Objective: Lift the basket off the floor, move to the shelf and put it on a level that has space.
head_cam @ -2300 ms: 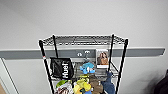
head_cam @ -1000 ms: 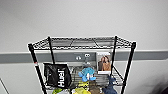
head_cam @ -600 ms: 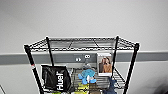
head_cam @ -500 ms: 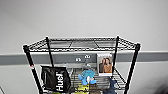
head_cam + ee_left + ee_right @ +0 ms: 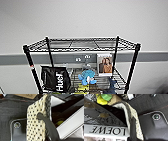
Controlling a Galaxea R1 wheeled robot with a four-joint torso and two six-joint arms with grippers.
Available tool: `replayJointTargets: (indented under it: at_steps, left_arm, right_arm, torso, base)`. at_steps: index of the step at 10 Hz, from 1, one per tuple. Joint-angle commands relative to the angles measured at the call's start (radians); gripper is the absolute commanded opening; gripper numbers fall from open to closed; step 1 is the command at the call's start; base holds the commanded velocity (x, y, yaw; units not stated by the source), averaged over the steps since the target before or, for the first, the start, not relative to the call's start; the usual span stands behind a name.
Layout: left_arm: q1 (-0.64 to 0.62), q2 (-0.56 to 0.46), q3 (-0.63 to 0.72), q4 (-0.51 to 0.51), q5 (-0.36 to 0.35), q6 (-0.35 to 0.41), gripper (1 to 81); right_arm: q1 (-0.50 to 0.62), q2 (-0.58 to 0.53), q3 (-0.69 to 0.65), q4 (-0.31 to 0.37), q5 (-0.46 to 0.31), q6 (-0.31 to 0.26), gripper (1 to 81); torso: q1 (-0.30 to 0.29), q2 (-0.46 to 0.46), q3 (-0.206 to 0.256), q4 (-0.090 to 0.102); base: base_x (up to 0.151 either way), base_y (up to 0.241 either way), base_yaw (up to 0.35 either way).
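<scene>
Shelf: a black wire rack (image 5: 82,65) stands against a pale wall, seen from the head view, front on.
Top level: the flat wire tier (image 5: 82,44) capping the four posts is bare wire.
Tier below: a black bag (image 5: 55,78) with white lettering on the left, a blue soft toy (image 5: 86,76) in the middle, and a framed photo (image 5: 104,64) of two people standing upright on the right.
Wall: a grey band (image 5: 15,59) runs across behind the rack, with small fittings visible through the wires.
Basket, left wrist view: the basket (image 5: 36,124) hangs close to the camera, cream weave with dark flecks, dark braided rim, a dark loop handle (image 5: 48,125) coming out of its side.
Basket, right wrist view: the basket's (image 5: 134,117) other end shows, its pale lining visible inside the rim, a white box (image 5: 106,130) lettered LOEWE lying in it.
Below the basket: dark carpet floor (image 5: 13,107) and the robot's dark base, well beneath.
Left gripper: its fingers are not clearly outlined, but it is mostly closed, most likely on the basket.
Right gripper: likewise, nearly closed, most likely on the basket.
</scene>
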Motion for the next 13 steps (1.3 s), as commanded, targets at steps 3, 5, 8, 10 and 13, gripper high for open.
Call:
replayJointTargets:
  at_steps: [3, 5, 8, 10, 13]
  left_arm:
    - [-0.109, -0.096, 0.132, -0.029, 0.057, 0.000, 1.0]
    - [-0.111, -0.171, 0.259, -0.029, 0.021, 0.000, 1.0]
    - [-0.120, -0.251, 0.397, -0.029, -0.005, -0.001, 1.0]
    - [-0.140, -0.305, 0.480, -0.029, -0.008, -0.001, 1.0]
    - [-0.178, -0.366, 0.575, -0.029, -0.020, -0.004, 1.0]
  right_arm:
    - [0.105, -0.120, 0.202, 0.000, -0.048, 0.001, 1.0]
    - [0.106, -0.210, 0.357, 0.000, -0.013, 0.004, 1.0]
    - [0.114, -0.310, 0.520, 0.000, 0.025, 0.005, 1.0]
    - [0.129, -0.369, 0.600, 0.001, 0.039, 0.005, 1.0]
    - [0.158, -0.431, 0.694, 0.001, 0.059, 0.007, 1.0]
  torso:
    - [0.000, 0.000, 0.000, 0.000]
    - [0.000, 0.000, 0.000, 0.000]
    - [0.000, 0.000, 0.000, 0.000]
    - [0.000, 0.000, 0.000, 0.000]
    - [0.000, 0.000, 0.000, 0.000]
  base:
    - [0.000, 0.000, 0.000]
    - [0.000, 0.000, 0.000]
    - [0.000, 0.000, 0.000]
    - [0.000, 0.000, 0.000]
    - [0.000, 0.000, 0.000]
